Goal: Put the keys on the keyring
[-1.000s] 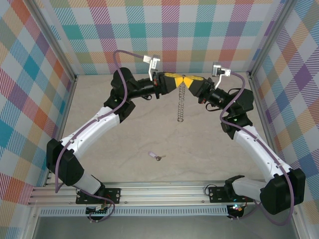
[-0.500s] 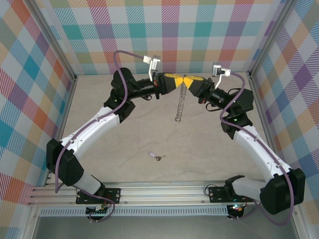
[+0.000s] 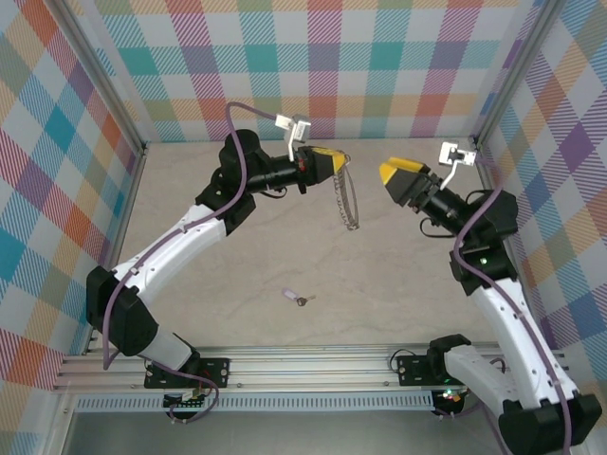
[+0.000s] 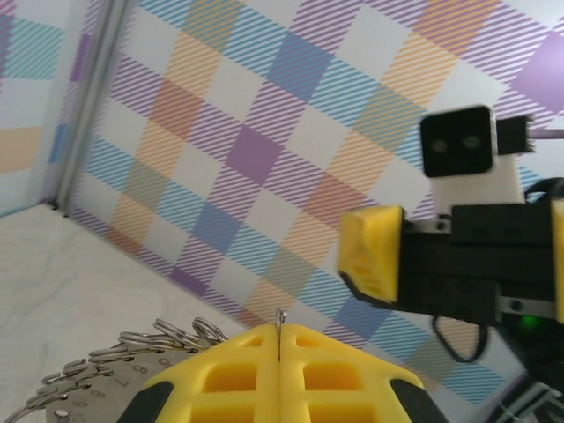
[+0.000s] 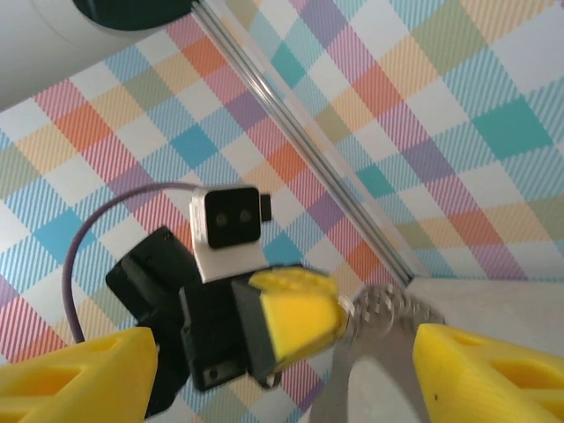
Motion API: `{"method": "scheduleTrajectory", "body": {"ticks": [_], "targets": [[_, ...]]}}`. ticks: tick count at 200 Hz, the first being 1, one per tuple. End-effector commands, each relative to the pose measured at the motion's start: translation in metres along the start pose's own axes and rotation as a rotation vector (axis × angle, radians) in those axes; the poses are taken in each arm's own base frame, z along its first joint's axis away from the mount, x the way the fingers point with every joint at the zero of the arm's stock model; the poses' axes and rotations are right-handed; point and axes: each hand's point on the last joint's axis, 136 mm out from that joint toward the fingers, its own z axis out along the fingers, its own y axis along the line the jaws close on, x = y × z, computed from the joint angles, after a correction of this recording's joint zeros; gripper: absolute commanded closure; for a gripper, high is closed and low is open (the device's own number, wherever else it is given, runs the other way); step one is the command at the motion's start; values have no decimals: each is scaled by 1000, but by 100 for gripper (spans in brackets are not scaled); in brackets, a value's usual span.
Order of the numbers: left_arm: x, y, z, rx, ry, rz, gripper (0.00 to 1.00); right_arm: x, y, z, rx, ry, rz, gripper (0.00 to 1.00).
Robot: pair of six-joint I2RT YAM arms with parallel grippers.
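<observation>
My left gripper point(image 3: 332, 161) is raised over the far middle of the table, shut on the keyring point(image 3: 349, 199). The ring's thin scalloped grey loop hangs down to the right of the gripper. In the left wrist view the yellow fingertips point(image 4: 279, 339) pinch a sliver of the ring, and its coils point(image 4: 132, 352) bunch at the lower left. My right gripper point(image 3: 396, 178) stands open a short way to the right, apart from the ring. Its yellow fingers point(image 5: 493, 370) are spread wide with nothing between them. The keys point(image 3: 297, 297), a lilac tab with a brownish bit, lie on the table nearer the front.
The beige table top point(image 3: 237, 275) is ringed by checked walls point(image 3: 379, 66) and metal corner posts point(image 3: 95, 85). A rail point(image 3: 303, 365) with both arm bases runs along the near edge.
My right gripper has let go of the keyring, opened and drawn back to the right. The ring now hangs from the left gripper alone and has swung slightly right.
</observation>
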Motion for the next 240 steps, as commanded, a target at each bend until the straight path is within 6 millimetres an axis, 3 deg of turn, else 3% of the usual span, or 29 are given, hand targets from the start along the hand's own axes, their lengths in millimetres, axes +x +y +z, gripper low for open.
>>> {"method": "scheduleTrajectory", "body": {"ticks": [1, 48, 89, 108, 163, 205, 240], "targets": [[-23, -4, -19, -66, -52, 114, 100, 55, -50, -12, 175, 161, 128, 22], [-36, 26, -44, -185, -135, 153, 100, 180, -109, -27, 313, 502, 318, 21], [-46, 58, -66, -257, -184, 142, 100, 265, -130, -25, 413, 772, 315, 18], [-51, 67, -77, -276, -210, 135, 100, 290, -133, -24, 447, 875, 261, 22], [-64, 83, -101, -304, -248, 107, 100, 352, -131, -18, 471, 1113, 66, 55], [-70, 90, -116, -318, -265, 91, 100, 396, -125, -11, 473, 1269, -92, 58], [-76, 89, -127, -319, -285, 91, 100, 419, -130, -6, 498, 1345, -188, 61]]}}
